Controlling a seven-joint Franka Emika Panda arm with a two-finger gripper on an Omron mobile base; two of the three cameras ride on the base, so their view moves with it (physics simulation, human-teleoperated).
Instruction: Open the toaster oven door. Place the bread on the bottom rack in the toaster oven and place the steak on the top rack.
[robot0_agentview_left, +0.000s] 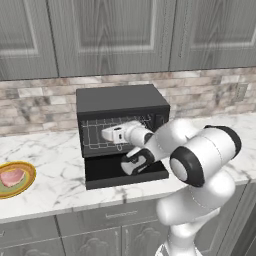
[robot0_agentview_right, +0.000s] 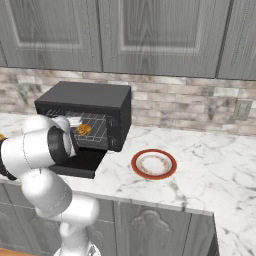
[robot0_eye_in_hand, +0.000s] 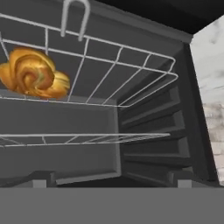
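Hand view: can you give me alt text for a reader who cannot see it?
Inside the open toaster oven, a golden bread piece lies on a wire rack, with a second wire rack seen edge-on nearer the camera. The hand's two dark fingertips stand wide apart, holding nothing.

Toaster oven door (robot0_agentview_left: 125, 172) down — bread (robot0_eye_in_hand: 33, 73) on rack.

The toaster oven door (robot0_agentview_left: 125, 172) lies flat on the tabletop (robot0_agentview_right: 210, 165), so the toaster oven (robot0_agentview_left: 120, 100) mouth stands open. Inside, the bread (robot0_eye_in_hand: 34, 73) takes the left part of one wire rack (robot0_eye_in_hand: 131, 74); the right part is bare. The other rack (robot0_eye_in_hand: 87, 139) lies below it, leaving a wide gap between them.
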